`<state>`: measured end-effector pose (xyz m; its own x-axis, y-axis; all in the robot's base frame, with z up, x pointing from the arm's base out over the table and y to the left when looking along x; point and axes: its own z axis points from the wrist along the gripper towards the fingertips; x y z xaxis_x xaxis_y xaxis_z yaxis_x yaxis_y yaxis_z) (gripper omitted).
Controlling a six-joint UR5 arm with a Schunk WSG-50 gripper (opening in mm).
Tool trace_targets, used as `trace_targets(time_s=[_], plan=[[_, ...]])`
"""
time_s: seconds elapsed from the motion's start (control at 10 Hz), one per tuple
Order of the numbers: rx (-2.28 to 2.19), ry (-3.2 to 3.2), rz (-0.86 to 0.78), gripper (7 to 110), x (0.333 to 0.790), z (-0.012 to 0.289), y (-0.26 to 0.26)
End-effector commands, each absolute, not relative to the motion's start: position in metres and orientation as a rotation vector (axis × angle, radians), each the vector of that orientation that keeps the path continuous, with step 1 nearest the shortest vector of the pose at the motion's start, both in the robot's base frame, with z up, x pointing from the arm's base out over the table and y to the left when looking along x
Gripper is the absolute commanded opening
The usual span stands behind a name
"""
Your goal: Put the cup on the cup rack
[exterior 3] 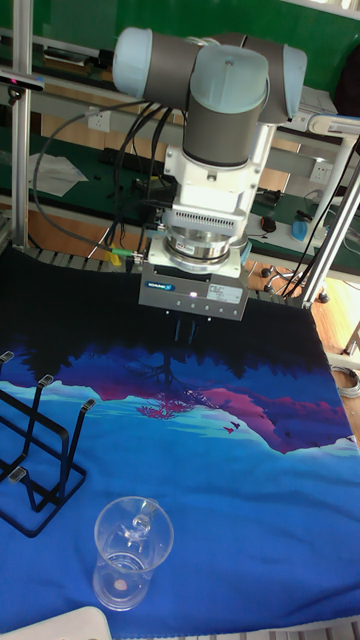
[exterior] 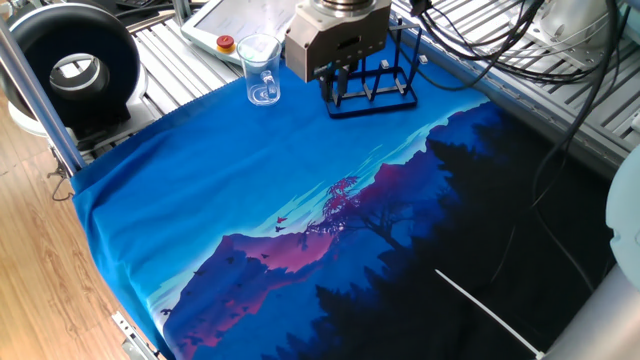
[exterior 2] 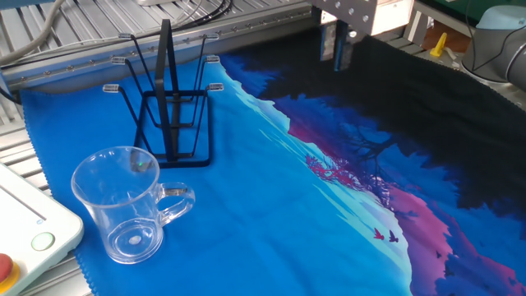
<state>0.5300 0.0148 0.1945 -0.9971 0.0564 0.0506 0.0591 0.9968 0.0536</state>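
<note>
One cup (exterior 3: 132, 553) upright, apart from pincer (exterior 3: 186, 331)

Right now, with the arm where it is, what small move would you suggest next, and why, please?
Probably open the jaws and carry the gripper over toward the clear glass mug. The jaws look nearly closed and hang in the air above the blue landscape-print cloth, holding nothing, while the mug stands upright beside the black wire rack, untouched.

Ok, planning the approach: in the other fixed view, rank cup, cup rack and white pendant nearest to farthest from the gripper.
1. cup rack, upper left, nearest the gripper.
2. cup, lower left, in front of the rack.
3. white pendant, bottom-left corner, beyond the cup.
</note>
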Motion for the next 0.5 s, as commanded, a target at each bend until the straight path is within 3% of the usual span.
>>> trace_targets(time_s=[0.0,0.4], plan=[[-0.048,-3.113,-0.089,7,0.5349,0.1947,0.0144],[-0.048,-3.114,-0.065,7,0.5347,0.1943,0.0100]])
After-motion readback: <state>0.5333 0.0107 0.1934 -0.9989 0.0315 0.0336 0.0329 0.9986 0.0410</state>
